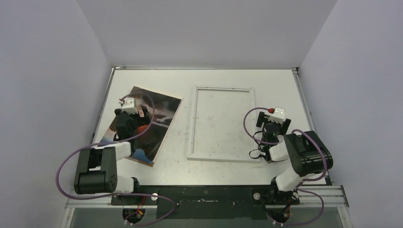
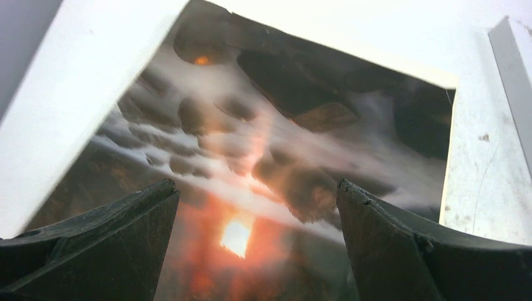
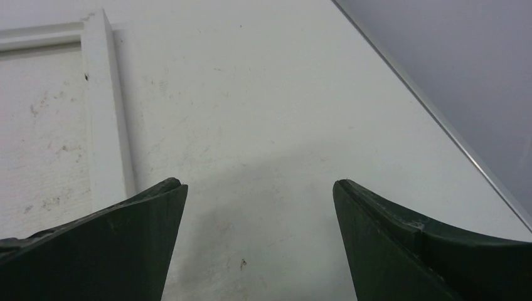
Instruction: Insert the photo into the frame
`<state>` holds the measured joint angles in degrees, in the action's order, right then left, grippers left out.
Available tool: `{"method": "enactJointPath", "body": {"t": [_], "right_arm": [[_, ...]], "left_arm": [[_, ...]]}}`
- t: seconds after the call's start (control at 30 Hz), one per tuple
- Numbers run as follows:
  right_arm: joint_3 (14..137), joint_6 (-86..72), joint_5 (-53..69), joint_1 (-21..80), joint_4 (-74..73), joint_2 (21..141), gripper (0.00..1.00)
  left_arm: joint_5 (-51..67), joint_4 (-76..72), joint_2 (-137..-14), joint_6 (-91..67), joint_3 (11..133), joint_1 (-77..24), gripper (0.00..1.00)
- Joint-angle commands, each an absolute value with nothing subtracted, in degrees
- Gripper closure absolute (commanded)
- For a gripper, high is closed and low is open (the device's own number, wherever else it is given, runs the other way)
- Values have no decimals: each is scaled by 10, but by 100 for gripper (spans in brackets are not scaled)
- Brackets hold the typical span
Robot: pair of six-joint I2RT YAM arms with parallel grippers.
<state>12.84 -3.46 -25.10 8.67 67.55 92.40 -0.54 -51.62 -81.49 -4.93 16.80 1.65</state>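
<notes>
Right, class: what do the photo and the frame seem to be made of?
The photo: likely glossy printed paper or thin card; light glares off it. The frame: matte white strips, perhaps painted wood or plastic; cannot tell which.

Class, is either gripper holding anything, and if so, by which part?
Nothing is held. The left gripper is open over the photo; the right gripper is open over the table beside the frame.

No writing, label, brand, number or sign can be read anywhere: not on the photo (image 2: pixel 263 144) ahead of the left jaws, the frame (image 3: pixel 106 125) left of the right jaws, or the bench (image 3: pixel 282 125).
</notes>
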Motion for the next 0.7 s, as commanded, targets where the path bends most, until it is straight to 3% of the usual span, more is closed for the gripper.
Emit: {"method": "enactJointPath", "body": {"t": [0.0,0.13,0.27,0.47,0.57,0.67], "right_arm": [[146,-26,-373,133,648,841,10],[246,-155,-395,118,384,746,10],[350,-319,-247,87,238,752,10],[537,-337,-29,110,95,842,10],[594,-307,-78,177,62,864,10],[746,-285,-160,246,-104,939,10]], "left_arm": [[22,-216,-743,-23,354,39,4],[33,-53,-740,28,471,49,4],[68,86,-769,22,593,82,4],[61,275,-901,31,802,128,4],[32,320,-956,53,856,143,3],[10,351,-1000,71,892,156,2]]}}
